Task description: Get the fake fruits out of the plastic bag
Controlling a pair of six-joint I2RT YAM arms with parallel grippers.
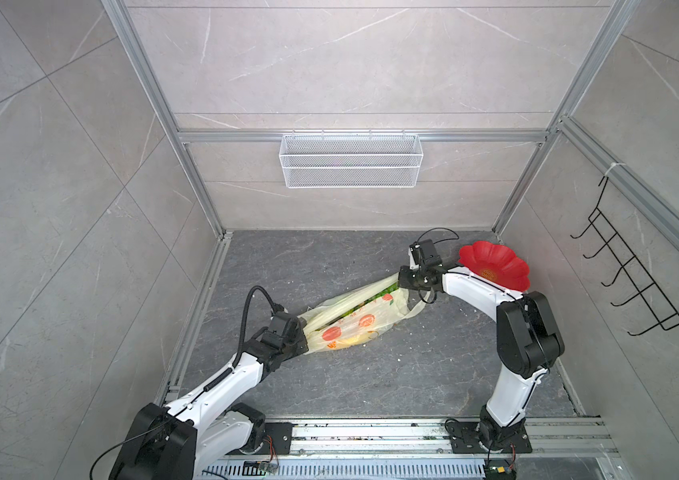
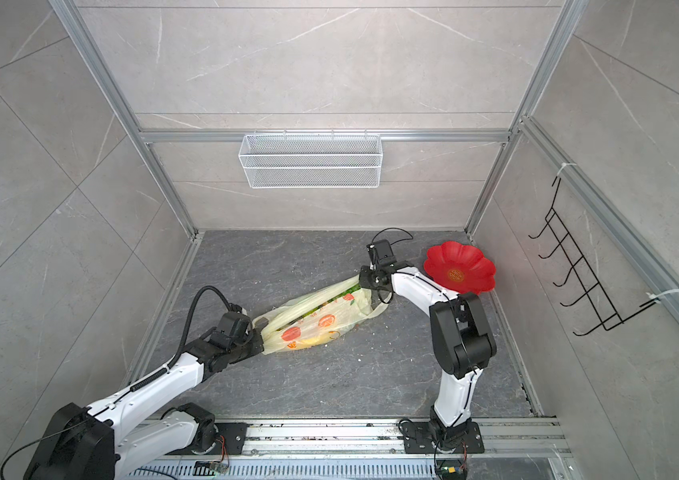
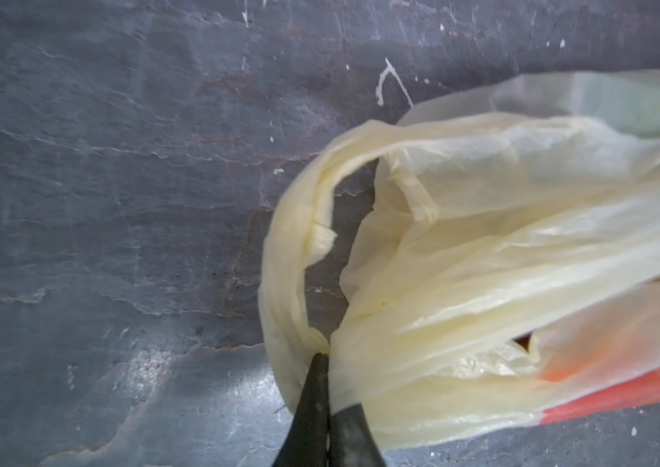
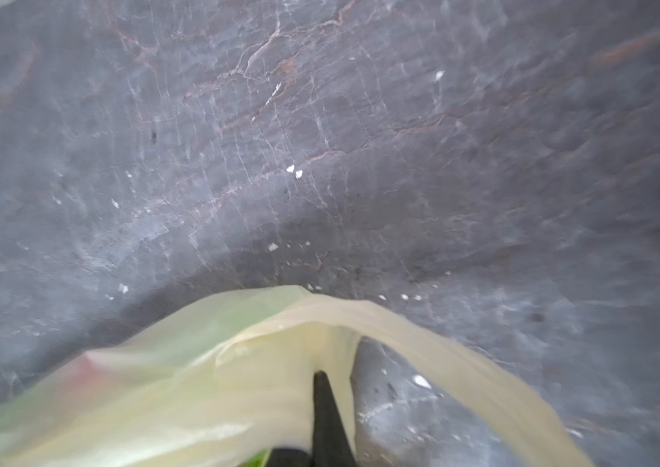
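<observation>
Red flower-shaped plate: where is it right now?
In both top views the red plate sits in the far right corner of the dark floor, by the right wall, just behind the right arm and clear of the plastic bag.

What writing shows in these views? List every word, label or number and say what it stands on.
Nothing can be quoted; two prints show, neither legible.
On the thin cream-yellow plastic bag: orange characters, blurred, unreadable.
At the centre of the red flower-shaped plastic plate: yellow emblem, too small to read.
</observation>
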